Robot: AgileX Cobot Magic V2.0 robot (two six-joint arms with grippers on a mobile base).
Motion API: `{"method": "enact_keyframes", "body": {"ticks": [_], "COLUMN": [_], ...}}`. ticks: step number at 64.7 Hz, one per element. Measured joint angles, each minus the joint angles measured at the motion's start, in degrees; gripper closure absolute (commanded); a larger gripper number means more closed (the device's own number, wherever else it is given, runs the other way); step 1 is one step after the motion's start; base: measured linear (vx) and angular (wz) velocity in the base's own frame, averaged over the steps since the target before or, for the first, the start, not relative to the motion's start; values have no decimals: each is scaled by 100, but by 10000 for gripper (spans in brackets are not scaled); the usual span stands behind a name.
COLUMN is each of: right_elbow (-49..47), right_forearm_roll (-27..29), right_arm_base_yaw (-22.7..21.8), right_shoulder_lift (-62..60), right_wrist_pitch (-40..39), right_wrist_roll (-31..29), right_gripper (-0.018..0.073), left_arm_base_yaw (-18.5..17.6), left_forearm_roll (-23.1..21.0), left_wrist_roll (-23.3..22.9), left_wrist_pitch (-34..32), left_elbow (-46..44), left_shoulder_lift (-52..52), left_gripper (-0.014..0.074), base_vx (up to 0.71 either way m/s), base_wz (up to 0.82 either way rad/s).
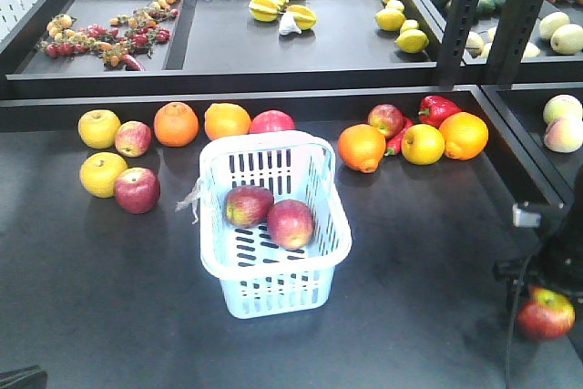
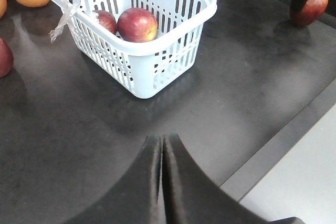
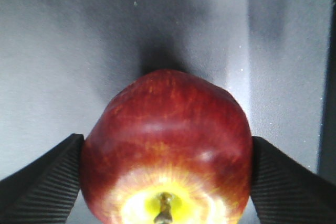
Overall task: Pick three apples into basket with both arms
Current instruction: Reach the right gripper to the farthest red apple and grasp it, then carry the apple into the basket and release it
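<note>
The pale blue basket [image 1: 273, 293] stands mid-table with two red apples [image 1: 248, 205] [image 1: 291, 223] lying side by side in it. At the table's front right corner my right gripper [image 3: 167, 148] is shut on a third apple [image 3: 168, 140], one ribbed finger on each side and the stem end facing the camera. That apple [image 1: 546, 313] hangs under the black arm [image 1: 547, 266], low over the table; I cannot tell whether it touches. My left gripper [image 2: 163, 139] is shut and empty, over bare table in front of the basket [image 2: 157, 72].
More apples [image 1: 137, 190] [image 1: 133, 138] [image 1: 385, 119], oranges [image 1: 176, 124] [image 1: 362, 147], yellow fruits [image 1: 99, 128] and a red pepper [image 1: 437, 109] lie along the back of the table. Black shelf posts [image 1: 465, 15] rise at the back right. The table's front edge [image 2: 273, 150] is close to my left gripper.
</note>
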Motion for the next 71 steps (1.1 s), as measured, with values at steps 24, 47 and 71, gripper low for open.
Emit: {"method": "enact_keyframes", "body": {"ticks": [24, 47, 71], "right_elbow": [-157, -157, -916], "right_forearm_roll": [1902, 4554, 4887], "right_arm_base_yaw": [57, 1744, 3165], "right_shoulder_lift": [-1704, -2620, -1321], "right_wrist_pitch": [425, 257, -718], "right_wrist_roll": [-1410, -3011, -3068], "right_gripper": [348, 350, 333], "left_arm_base_yaw": [0, 0, 0], "left_forearm_roll": [0, 0, 0], "left_wrist_roll": [0, 0, 0], "left_wrist_pitch": [0, 0, 0], "left_elbow": [0, 0, 0], "left_shoulder_lift": [0, 0, 0], "left_gripper": [603, 603, 603], "base_vx": [0, 0, 0], "base_wz": [0, 0, 0]}}
